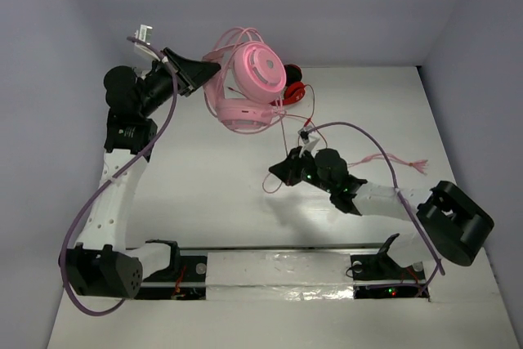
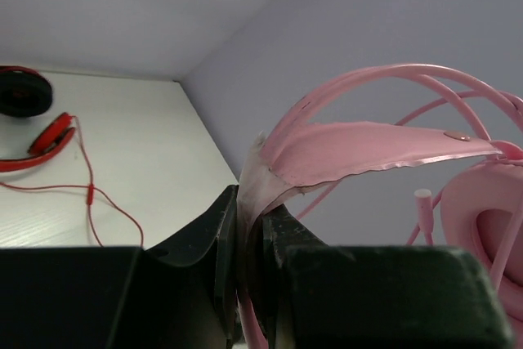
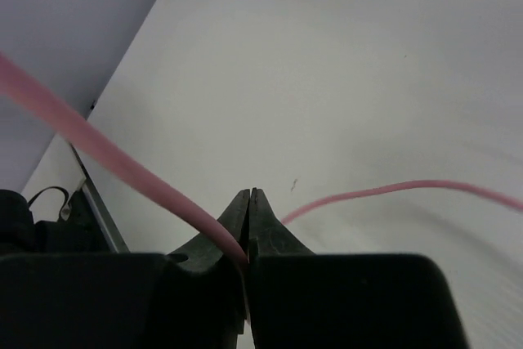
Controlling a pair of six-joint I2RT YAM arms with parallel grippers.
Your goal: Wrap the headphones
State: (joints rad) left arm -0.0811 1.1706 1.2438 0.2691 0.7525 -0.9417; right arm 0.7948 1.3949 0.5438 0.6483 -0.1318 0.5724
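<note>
My left hand (image 1: 208, 67) is clamped shut on the edge of the pink headband (image 2: 368, 146), holding the headphones (image 1: 249, 87) up by the back wall (image 1: 343, 6), apparently clear of the tabletop (image 1: 212, 185); my right hand (image 3: 248, 199) is pinched shut on the thin pink cable (image 3: 106, 153), nearer to me and well apart from the cups.

The step, as I judge it, is laying a turn of cable round the headphones; I would hold the left grip steady, arc the right hand round the cups under light tension, and avoid the red-and-black headphones (image 1: 292, 87) just beside them, whose red cable (image 2: 90, 194) could snag.

The headphones' long axis runs rightward from the left hand, roughly along the wall; one ear cup (image 1: 260, 71) faces up at the top camera; the headband arches toward the left hand.
</note>
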